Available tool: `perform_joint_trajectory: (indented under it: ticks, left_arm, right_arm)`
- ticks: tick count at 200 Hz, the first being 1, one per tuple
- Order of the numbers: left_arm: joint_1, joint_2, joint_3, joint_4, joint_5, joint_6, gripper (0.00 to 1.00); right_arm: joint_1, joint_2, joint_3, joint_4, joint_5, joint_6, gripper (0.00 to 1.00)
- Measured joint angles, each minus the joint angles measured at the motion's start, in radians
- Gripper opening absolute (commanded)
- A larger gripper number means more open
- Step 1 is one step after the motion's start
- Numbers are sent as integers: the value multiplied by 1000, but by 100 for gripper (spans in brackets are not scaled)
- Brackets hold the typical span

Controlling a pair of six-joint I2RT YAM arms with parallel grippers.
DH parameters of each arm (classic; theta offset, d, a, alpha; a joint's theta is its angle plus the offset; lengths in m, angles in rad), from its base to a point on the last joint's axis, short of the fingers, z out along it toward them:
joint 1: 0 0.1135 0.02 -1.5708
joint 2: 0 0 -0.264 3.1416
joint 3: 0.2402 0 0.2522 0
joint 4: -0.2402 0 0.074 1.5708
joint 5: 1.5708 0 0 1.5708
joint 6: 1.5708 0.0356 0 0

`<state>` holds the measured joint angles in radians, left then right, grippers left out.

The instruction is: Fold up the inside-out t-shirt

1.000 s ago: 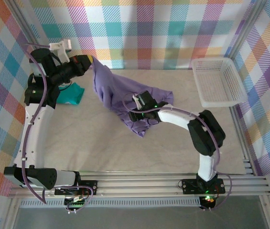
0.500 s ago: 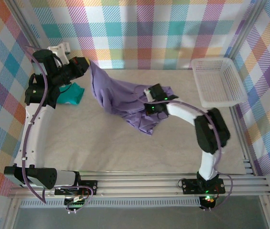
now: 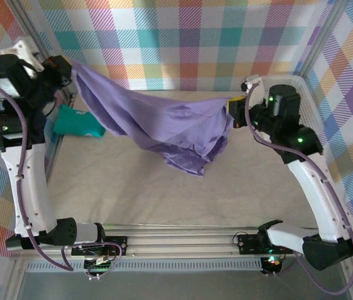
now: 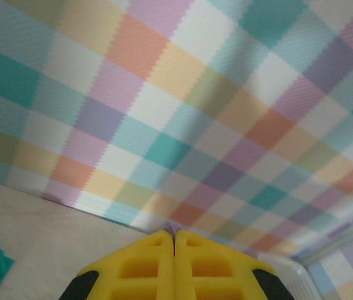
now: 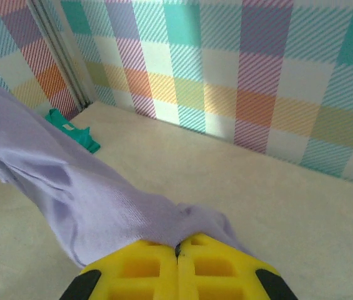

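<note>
While the inside-out t-shirt (image 3: 157,119) hangs stretched in the air between your two arms, from the upper left of the top view to right of centre, its lower folds bunch and droop toward the bench (image 3: 132,187). The step in hand looks like spreading the shirt out before any fold. To do that well, hold both corners at an even height. Draw them apart just enough to take the sag out of the middle, then lower the cloth flat onto bare bench. Steer away from the teal garment (image 3: 79,122) lying at the left under the raised edge. Too hard a pull could slip the thin cotton out of a pinch.

The left end effector (image 3: 67,64) is clenched on the shirt's upper-left corner; in its wrist view the yellow fingers (image 4: 139,269) meet with no gap. The right end effector (image 3: 231,114) is clamped on the opposite edge, with lavender fabric running out from between its own yellow fingers (image 5: 139,269).
</note>
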<state>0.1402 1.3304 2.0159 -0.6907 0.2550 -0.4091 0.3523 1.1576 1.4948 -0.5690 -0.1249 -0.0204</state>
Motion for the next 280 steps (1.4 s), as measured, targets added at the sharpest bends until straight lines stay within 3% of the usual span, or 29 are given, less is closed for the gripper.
perform_joint_trajectory:
  ticks: [25, 44, 76, 104, 133, 163, 180, 206, 247, 280]
  left_arm:
    - [16, -29, 17, -48, -25, 34, 0]
    - [16, -66, -51, -67, -26, 71, 0]
    - [16, -66, -205, -84, -29, 108, 0]
    - [16, 0, -282, -91, -14, 111, 0]
    - [16, 34, -329, -74, 2, 91, 0]
    - [15, 34, -370, -45, 15, 72, 0]
    - [13, 34, -396, -29, 18, 64, 0]
    - [11, 29, -430, -13, 24, 61, 0]
    - [3, 5, -473, -3, 39, 56, 0]
    - [-5, -3, -492, 20, 50, 54, 0]
  right_arm:
    - [-5, -5, 71, -108, -20, -27, 0]
    - [-6, 12, 66, -180, -109, -29, 1]
    - [-6, 67, -85, -230, -345, -22, 2]
    - [-6, 170, -158, -294, -411, -31, 10]
    - [-6, 362, -120, -308, -324, -19, 25]
    - [-6, 660, 72, -311, -79, 20, 33]
    - [-4, 750, 136, -296, 43, 34, 36]
    - [18, 658, -16, -219, 89, 74, 43]
    - [89, 318, -426, -61, -60, 222, 50]
    - [78, 325, -511, 24, -47, 299, 51]
